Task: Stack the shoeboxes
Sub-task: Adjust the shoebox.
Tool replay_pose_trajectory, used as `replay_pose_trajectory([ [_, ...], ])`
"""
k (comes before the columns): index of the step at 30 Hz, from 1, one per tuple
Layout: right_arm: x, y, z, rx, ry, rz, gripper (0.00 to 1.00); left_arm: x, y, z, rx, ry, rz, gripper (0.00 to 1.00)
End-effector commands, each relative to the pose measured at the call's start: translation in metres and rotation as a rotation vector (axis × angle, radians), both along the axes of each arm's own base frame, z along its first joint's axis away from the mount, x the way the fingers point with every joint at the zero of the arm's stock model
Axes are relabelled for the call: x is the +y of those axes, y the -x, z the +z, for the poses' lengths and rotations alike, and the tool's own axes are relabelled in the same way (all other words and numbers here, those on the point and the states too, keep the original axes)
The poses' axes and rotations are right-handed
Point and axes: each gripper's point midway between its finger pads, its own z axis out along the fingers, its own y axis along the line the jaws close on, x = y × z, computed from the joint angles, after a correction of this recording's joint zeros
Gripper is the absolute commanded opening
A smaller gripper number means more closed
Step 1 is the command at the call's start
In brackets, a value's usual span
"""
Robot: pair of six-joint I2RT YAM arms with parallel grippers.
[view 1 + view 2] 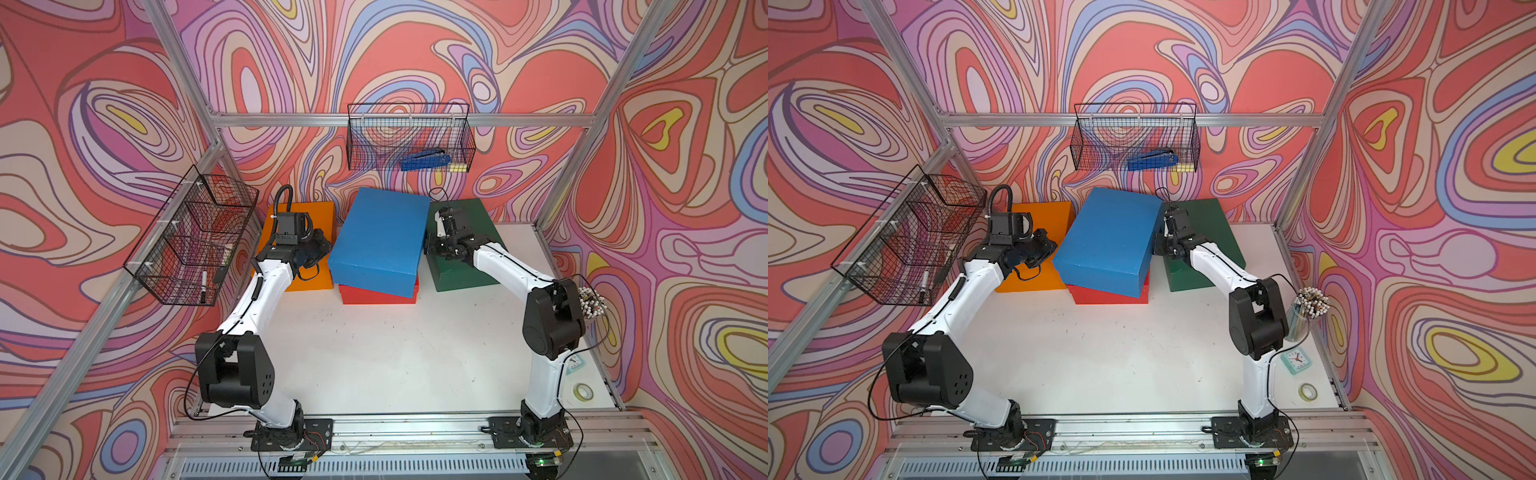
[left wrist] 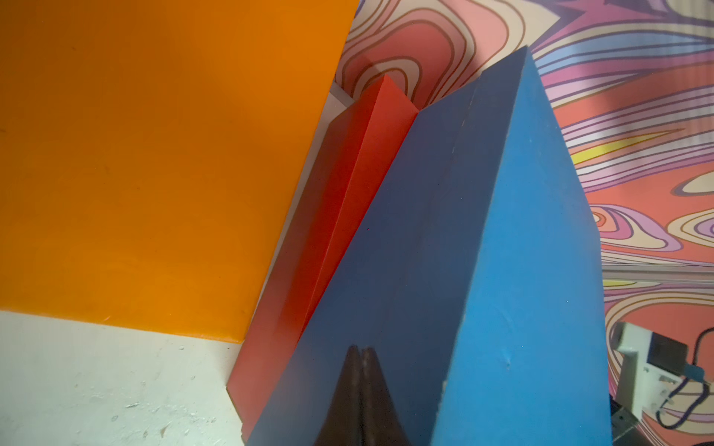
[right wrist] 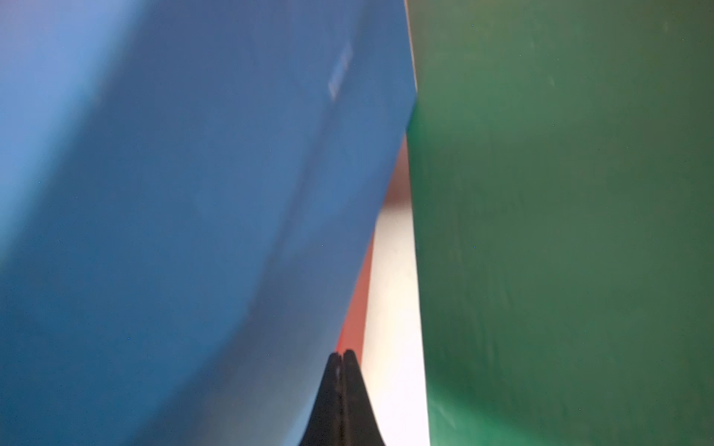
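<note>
The blue shoebox point(image 1: 380, 237) point(image 1: 1108, 241) lies on the red shoebox point(image 1: 374, 296) point(image 1: 1108, 298), turned slightly askew, so red shows only at the near edge. The orange shoebox point(image 1: 311, 216) lies left of them and the dark green shoebox point(image 1: 478, 216) right. My left gripper point(image 1: 327, 249) point(image 2: 361, 351) is shut and empty, its tips against the blue shoebox's point(image 2: 521, 270) left side wall, above the orange shoebox point(image 2: 154, 154). My right gripper point(image 1: 430, 248) point(image 3: 340, 353) is shut and empty, at the blue shoebox's point(image 3: 193, 193) right wall, in the gap beside the green shoebox point(image 3: 560, 231).
A wire basket point(image 1: 409, 137) on the back wall holds a blue stapler point(image 1: 424, 160). A tiered wire basket point(image 1: 195, 237) hangs on the left wall. A pencil cup point(image 1: 1308, 307), a small clock point(image 1: 1296, 359) and a tape roll point(image 1: 1308, 391) stand along the table's right edge.
</note>
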Motion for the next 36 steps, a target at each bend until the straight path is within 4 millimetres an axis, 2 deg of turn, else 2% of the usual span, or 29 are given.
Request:
replay_pose_trajectory([
  [1, -0.005, 0.006, 0.023, -0.055, 0.001, 0.001, 0.00, 0.012, 0.013, 0.007, -0.008, -0.068, 0.035, 0.07],
  [5, 0.001, 0.001, 0.019, -0.044, -0.015, 0.016, 0.00, 0.009, 0.012, -0.010, 0.026, -0.049, 0.029, 0.07],
  [16, 0.019, -0.032, 0.008, -0.045, -0.041, 0.032, 0.00, -0.003, 0.015, -0.055, 0.119, -0.010, -0.004, 0.02],
  [23, 0.021, -0.039, 0.002, -0.041, -0.034, 0.024, 0.00, -0.008, 0.015, -0.061, 0.126, 0.006, -0.021, 0.02],
  [28, 0.008, -0.029, -0.002, -0.035, 0.006, -0.006, 0.00, -0.003, 0.017, -0.058, 0.138, -0.030, -0.020, 0.04],
  [31, 0.001, -0.014, -0.003, -0.024, 0.013, -0.014, 0.00, 0.004, 0.023, -0.054, 0.140, -0.076, -0.014, 0.01],
  [36, -0.006, 0.016, -0.021, 0.054, 0.002, -0.015, 0.00, 0.017, 0.040, -0.055, 0.161, -0.150, 0.011, 0.00],
])
